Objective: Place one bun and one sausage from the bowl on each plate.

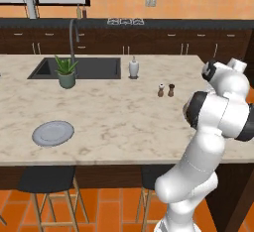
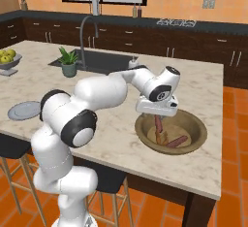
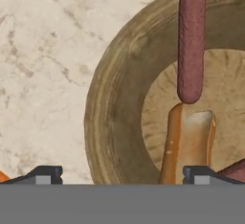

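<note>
We read no lettering on anything. Our arm bends forward and right over the marble counter (image 2: 111,138), hand pointing down above the bowl (image 2: 193,141). The gripper (image 3: 122,174) stands spread wide, holding nothing, above a bun (image 3: 189,144) and two sausages (image 3: 191,41). One plate (image 1: 53,133) sits well apart on the left.

End effector (image 2: 156,115) over bowl (image 2: 193,143)

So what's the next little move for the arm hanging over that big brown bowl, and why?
Probably straight down onto the split tan bun. The open gripper hangs over the wide olive-brown bowl, the bun lies under one of its fingertips beside a reddish sausage, and the flat grey plate is bare.
</note>
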